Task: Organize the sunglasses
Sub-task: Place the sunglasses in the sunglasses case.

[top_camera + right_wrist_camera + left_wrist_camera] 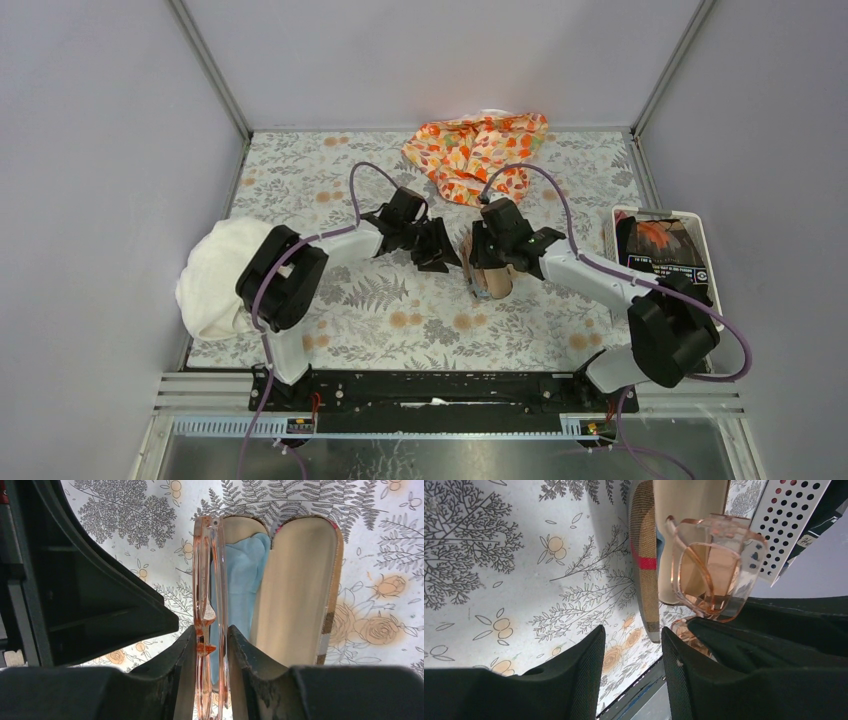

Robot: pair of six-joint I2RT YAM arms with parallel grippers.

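Holding the sunglasses point(209, 580) folded and edge-on, my right pincer point(212, 635) was clenched on the frame over the open plaid case point(300, 595) on the counter point(125, 545) — so, I judged, they could slide in beside the blue cloth point(245, 575). My left pincer point(633, 634) stood released and empty near the case's edge — placed, I guessed, to steady it.

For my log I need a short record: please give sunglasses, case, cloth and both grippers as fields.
sunglasses: folded, held at the open case
right gripper: shut on the sunglasses
left gripper: open, empty, beside the case
case: open, on the table
blue cloth: inside one half of the case
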